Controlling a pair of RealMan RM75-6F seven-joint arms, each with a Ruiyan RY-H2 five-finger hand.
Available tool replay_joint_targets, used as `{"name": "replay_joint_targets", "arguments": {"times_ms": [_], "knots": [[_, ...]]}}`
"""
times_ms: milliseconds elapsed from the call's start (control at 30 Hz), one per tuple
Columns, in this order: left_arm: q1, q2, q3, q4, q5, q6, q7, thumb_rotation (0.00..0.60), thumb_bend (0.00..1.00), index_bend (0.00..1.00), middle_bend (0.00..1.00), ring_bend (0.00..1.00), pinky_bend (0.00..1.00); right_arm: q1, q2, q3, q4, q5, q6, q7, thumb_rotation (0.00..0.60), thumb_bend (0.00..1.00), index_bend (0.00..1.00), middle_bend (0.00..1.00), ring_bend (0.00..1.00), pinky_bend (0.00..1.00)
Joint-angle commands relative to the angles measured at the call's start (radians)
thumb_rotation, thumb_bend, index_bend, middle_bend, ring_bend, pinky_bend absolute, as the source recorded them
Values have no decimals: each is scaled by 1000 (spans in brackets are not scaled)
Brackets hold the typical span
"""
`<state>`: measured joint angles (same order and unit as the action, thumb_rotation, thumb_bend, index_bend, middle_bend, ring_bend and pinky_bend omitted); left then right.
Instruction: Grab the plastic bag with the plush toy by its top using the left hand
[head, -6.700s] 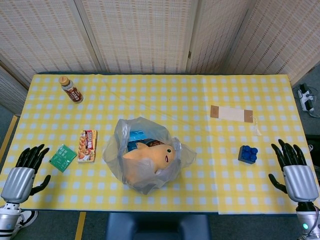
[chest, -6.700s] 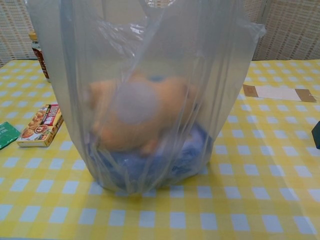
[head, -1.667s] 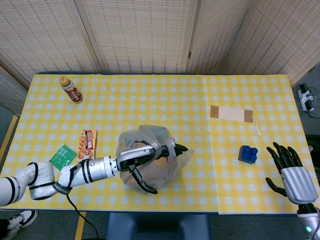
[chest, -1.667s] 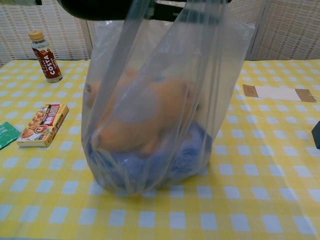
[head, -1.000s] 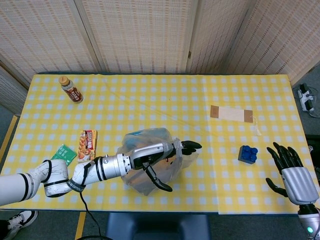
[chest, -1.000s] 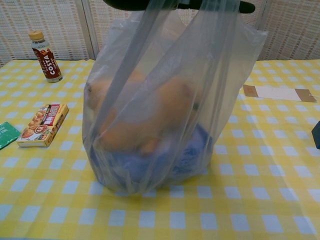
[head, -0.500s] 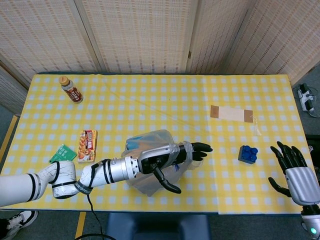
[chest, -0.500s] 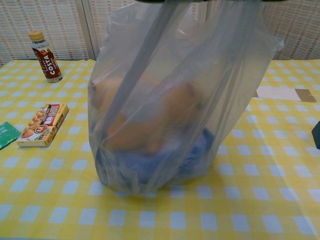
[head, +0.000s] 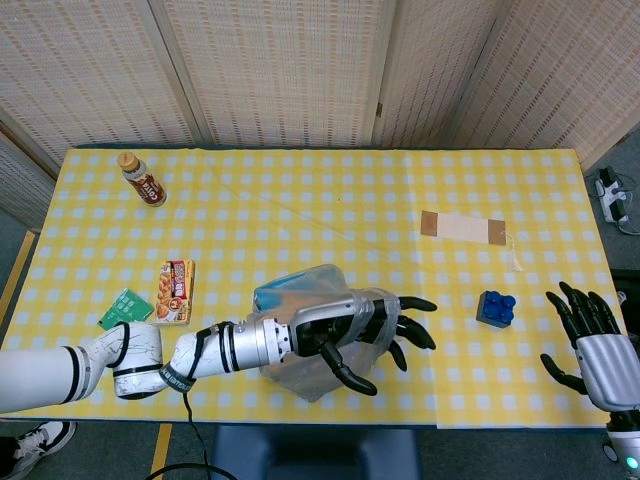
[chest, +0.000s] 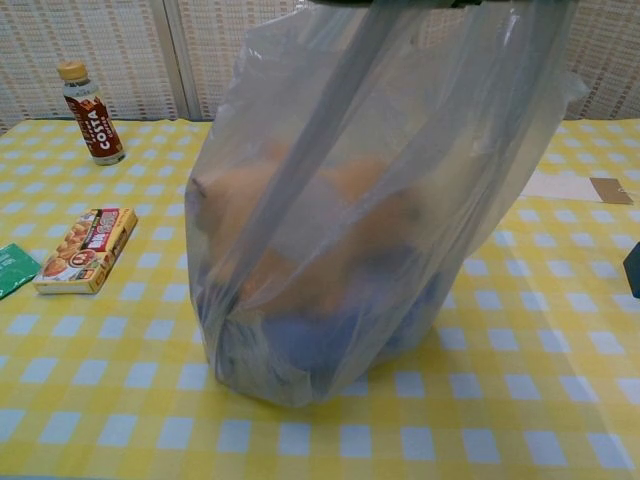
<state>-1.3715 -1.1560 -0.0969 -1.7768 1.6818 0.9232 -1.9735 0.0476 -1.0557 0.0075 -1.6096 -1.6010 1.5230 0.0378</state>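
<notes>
While the head view is showing it from above, the left hand (head: 362, 328) is reaching further across the top of the plastic bag (head: 300, 300) than half a second ago, its dark fingers (head: 412, 334) now fanning apart past the bag's right side instead of lying together; the right hand (head: 590, 340) is waiting well to the right of the bag, fingers spread and holding nothing. Turning to the chest view, the bag (chest: 380, 200) with the plush toy (chest: 330, 240) is leaning and stretching upward from the yellow checked table (chest: 100, 420), though the hand is barely showing at the top edge, so whether the top is truly being gripped is hard to tell, and the grab is probably not yet secure.
</notes>
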Motion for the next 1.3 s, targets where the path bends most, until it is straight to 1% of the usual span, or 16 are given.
{"name": "replay_joint_targets", "arguments": {"times_ms": [33, 167, 233, 333, 400, 467, 600, 667, 767, 867, 967, 1067, 1133, 1167, 1267, 1300], "knots": [[12, 6, -15, -23, -38, -11, 51, 600, 144, 293, 494, 401, 540, -1, -1, 1, -1, -1, 2, -3, 600, 314, 0, 0, 0, 0], [32, 17, -35, -56, -93, -22, 128, 600, 192, 464, 669, 545, 677, -1, -2, 1, -1, 0, 0, -6, 600, 313, 0, 0, 0, 0], [46, 26, -46, -79, -133, -31, 186, 600, 224, 535, 738, 609, 750, 0, -2, 1, -1, 1, -2, -7, 600, 313, 0, 0, 0, 0], [71, 36, -62, -121, -197, -40, 276, 600, 291, 583, 801, 666, 864, 1, -3, 1, -2, 2, -7, -10, 600, 313, 0, 0, 0, 0], [84, 53, -71, -150, -262, -65, 347, 600, 431, 617, 845, 709, 922, 2, -3, 0, -3, 2, -9, -12, 600, 313, 0, 0, 0, 0], [105, 59, -84, -179, -347, -64, 455, 600, 588, 685, 899, 761, 969, 2, -3, 0, -4, 1, -10, -15, 600, 313, 0, 0, 0, 0], [140, 80, -108, -239, -476, -54, 615, 600, 710, 743, 957, 822, 1000, 2, -3, -3, -5, -4, -11, -18, 600, 314, 0, 0, 0, 0], [162, 85, -119, -263, -515, -30, 681, 600, 769, 770, 985, 852, 1000, 2, -3, -5, -5, -7, -12, -19, 600, 314, 0, 0, 0, 0], [199, 99, -142, -302, -559, 3, 755, 600, 806, 804, 1000, 876, 1000, 2, -4, -7, -6, -11, -13, -23, 600, 314, 0, 0, 0, 0], [235, 126, -175, -341, -589, 28, 802, 600, 818, 825, 1000, 890, 1000, 3, -6, -9, -7, -14, -14, -27, 600, 314, 0, 0, 0, 0], [268, 171, -219, -386, -623, 46, 830, 600, 819, 835, 1000, 895, 1000, 3, -8, -10, -7, -15, -16, -33, 600, 313, 0, 0, 0, 0], [290, 245, -287, -425, -678, 44, 850, 600, 819, 835, 1000, 895, 1000, 4, -10, -11, -8, -15, -18, -40, 600, 313, 0, 0, 0, 0], [291, 295, -333, -434, -740, 31, 862, 600, 819, 835, 1000, 895, 1000, 4, -12, -10, -9, -12, -19, -43, 600, 314, 0, 0, 0, 0], [285, 326, -358, -439, -780, 14, 868, 600, 819, 835, 1000, 894, 1000, 4, -12, -9, -9, -11, -19, -46, 600, 314, 0, 0, 0, 0], [266, 431, -464, -449, -899, -21, 887, 600, 819, 835, 1000, 892, 1000, 7, -15, -3, -10, 6, -29, -50, 600, 314, 0, 0, 0, 0], [262, 453, -492, -448, -916, -27, 890, 600, 819, 835, 1000, 892, 1000, 8, -15, -2, -11, 9, -32, -51, 600, 314, 0, 0, 0, 0]]}}
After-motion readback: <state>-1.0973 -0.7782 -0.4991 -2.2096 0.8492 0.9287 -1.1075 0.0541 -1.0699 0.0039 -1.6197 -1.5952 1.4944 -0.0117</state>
